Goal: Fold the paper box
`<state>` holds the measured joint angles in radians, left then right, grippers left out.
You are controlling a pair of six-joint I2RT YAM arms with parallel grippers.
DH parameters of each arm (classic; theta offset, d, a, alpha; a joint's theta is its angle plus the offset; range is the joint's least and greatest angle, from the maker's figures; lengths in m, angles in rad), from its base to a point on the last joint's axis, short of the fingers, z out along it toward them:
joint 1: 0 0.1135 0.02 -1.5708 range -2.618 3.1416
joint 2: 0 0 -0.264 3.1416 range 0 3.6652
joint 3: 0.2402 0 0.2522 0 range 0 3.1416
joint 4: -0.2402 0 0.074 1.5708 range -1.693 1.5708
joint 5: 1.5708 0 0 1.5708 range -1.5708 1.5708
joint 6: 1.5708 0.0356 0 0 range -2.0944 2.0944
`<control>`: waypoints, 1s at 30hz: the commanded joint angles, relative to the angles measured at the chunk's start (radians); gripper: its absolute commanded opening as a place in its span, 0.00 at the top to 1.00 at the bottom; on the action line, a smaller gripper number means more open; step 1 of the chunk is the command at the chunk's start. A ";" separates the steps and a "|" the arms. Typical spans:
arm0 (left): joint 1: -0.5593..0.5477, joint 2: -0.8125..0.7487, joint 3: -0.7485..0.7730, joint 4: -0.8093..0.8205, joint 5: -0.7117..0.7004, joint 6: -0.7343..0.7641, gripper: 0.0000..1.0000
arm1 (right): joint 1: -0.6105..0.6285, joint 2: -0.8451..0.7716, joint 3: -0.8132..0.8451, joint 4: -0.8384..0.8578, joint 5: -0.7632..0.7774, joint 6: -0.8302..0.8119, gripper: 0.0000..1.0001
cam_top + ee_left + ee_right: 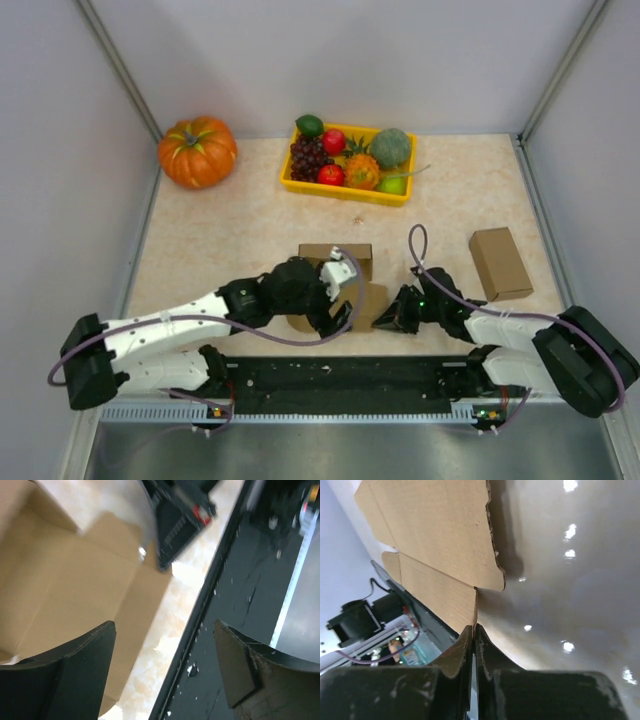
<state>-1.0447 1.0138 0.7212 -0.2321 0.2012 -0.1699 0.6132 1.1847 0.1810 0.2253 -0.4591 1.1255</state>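
The paper box (338, 254) lies partly folded on the table just ahead of the arm bases, brown cardboard with loose flaps. My right gripper (384, 320) is at its right side. In the right wrist view that gripper (474, 628) is shut on the thin edge of a flap of the paper box (435, 535). My left gripper (337, 312) hovers over the near left part of the box. Its fingers (75, 672) stand wide apart, one over the cardboard (70, 580) and one over the black rail, holding nothing. The right gripper's dark tip (175, 527) shows at the top.
A closed brown box (499, 262) sits at the right. A yellow tray (342, 190) of fruit stands at the back, with a pumpkin (197, 150) to its left. The black base rail (340, 375) runs along the near edge. Grey walls close in both sides.
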 commanded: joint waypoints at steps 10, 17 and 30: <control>-0.265 0.440 0.194 -0.134 -0.311 0.403 0.10 | -0.075 -0.069 0.098 -0.164 -0.197 0.080 1.00; -0.302 0.569 0.242 -0.139 -0.517 0.386 0.34 | -0.086 -0.088 0.129 -0.205 -0.248 0.088 1.00; -0.313 0.476 0.293 -0.246 -0.620 0.273 1.00 | -0.199 -0.195 0.395 -0.531 -0.316 -0.269 0.42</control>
<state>-1.3621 1.5417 0.9451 -0.4049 -0.3752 0.1623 0.4641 1.0477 0.4118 -0.1329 -0.7368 1.0843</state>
